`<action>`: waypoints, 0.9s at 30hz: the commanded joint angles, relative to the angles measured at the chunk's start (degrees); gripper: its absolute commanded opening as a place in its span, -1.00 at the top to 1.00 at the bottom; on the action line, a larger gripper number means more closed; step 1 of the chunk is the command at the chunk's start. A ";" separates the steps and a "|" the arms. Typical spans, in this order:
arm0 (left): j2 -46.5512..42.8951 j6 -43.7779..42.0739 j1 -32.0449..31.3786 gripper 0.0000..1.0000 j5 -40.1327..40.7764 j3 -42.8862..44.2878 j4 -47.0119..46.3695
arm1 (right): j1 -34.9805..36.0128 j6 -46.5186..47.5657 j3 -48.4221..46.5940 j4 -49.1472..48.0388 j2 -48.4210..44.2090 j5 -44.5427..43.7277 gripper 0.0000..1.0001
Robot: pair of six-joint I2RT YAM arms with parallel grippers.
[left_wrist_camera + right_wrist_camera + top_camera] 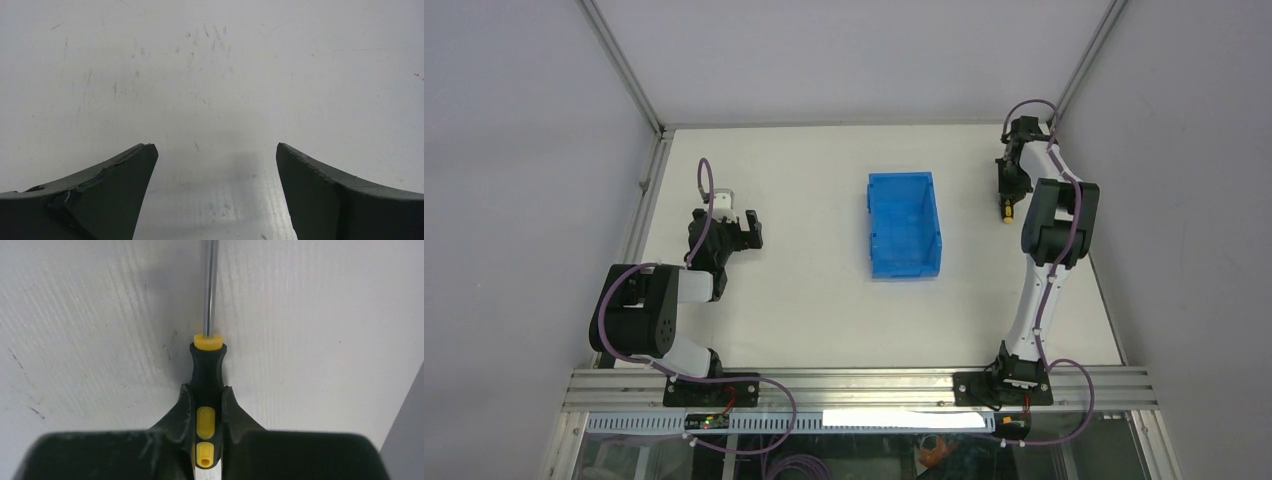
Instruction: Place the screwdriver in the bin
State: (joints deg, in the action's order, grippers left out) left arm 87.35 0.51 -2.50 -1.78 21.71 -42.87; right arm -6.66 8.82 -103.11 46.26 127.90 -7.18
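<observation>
The right claw is clenched on the small slim screwdriver, which has a black-and-yellow plastic handle and a thin grey metal shaft. In the right wrist view the claw's two dark fingers press against either side of the handle near its butt end. The yellow collar and the shaft stick out beyond the fingertips, and the shaft runs off the top edge of the picture. A soft shadow lies on the white surface just left of the shaft. Whether the tool touches the surface or hangs just above it cannot be told.

In the top view the right arm reaches toward the far right corner, with the yellow end of the handle showing just below the claw. The rectangular bright blue plastic bin with ribbed walls stands upright near the middle of the surface, open side up. It is to the left of the screwdriver and apart from it.

The left claw is released, its two dark fingers spread wide over lightly scratched surface. It sits well apart from the bin, on the bin's left side.
</observation>
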 commanded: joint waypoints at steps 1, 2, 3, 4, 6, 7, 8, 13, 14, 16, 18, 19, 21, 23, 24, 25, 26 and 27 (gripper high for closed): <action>-1.04 0.12 0.31 -0.98 -0.56 0.35 -2.83 | -0.55 0.43 -0.42 1.37 0.79 3.38 1.00; -1.09 0.11 0.31 -0.98 -0.58 0.35 -2.76 | -0.55 0.30 -0.28 1.38 0.13 3.69 1.00; -1.05 0.16 0.36 -0.98 -0.56 0.35 -2.82 | -0.55 -0.08 -0.19 1.49 -0.90 3.85 1.00; -1.04 0.16 0.32 -0.98 -0.58 0.35 -2.83 | -0.55 -0.50 -0.16 1.61 -1.96 3.80 1.00; -1.05 0.18 0.36 -0.98 -0.53 0.35 -2.83 | -0.55 -1.67 -0.17 1.89 -4.62 3.38 1.00; -1.04 0.19 0.32 -0.98 -0.61 0.35 -2.83 | -0.55 -2.53 -0.12 2.21 -6.03 2.91 1.00; -1.09 0.15 0.32 -0.98 -0.59 0.35 -2.82 | -0.55 -3.55 -0.05 2.62 -7.81 2.36 1.00; -1.04 0.13 0.35 -0.98 -0.55 0.35 -2.81 | -0.55 -11.44 6.13 2.63 -20.97 2.27 1.00; -1.04 0.16 0.32 -0.98 -0.54 0.35 -2.83 | -0.47 -13.09 8.19 1.97 -24.00 3.41 1.00; -1.04 0.16 0.36 -0.98 -0.59 0.35 -2.82 | -0.14 -16.13 13.24 1.39 -29.75 6.06 1.00; -1.04 0.14 0.32 -0.98 -0.52 0.35 -2.81 | 0.75 -18.90 17.36 0.97 -35.13 6.64 1.00; -1.09 0.16 0.33 -0.98 -0.56 0.35 -2.79 | 1.48 -19.85 19.51 0.46 -38.77 7.62 1.00; -1.04 0.18 0.33 -0.98 -0.51 0.35 -2.83 | 4.22 -21.30 23.27 -0.64 -43.47 9.15 1.00; -1.05 0.13 0.33 -0.98 -0.59 0.35 -2.86 | 9.59 -22.80 25.76 -1.17 -47.43 8.53 1.00; -1.04 0.11 0.35 -0.98 -0.57 0.35 -2.90 | 11.43 -23.41 26.43 -1.13 -48.54 7.89 1.00; -1.09 0.10 0.37 -0.98 -0.59 0.35 -2.80 | 14.54 -24.26 27.07 -1.09 -50.47 5.99 1.00; -1.05 0.17 0.33 -0.98 -0.51 0.35 -2.85 | 18.75 -24.86 27.69 -1.02 -51.57 4.37 1.00; -1.04 0.15 0.31 -0.98 -0.58 0.35 -2.79 | 21.68 -25.55 28.04 -0.98 -52.54 3.13 1.00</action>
State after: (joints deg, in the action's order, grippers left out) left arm 87.35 0.51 -2.50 -1.78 21.71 -42.87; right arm 4.51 -11.79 -77.34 46.89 79.05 -2.04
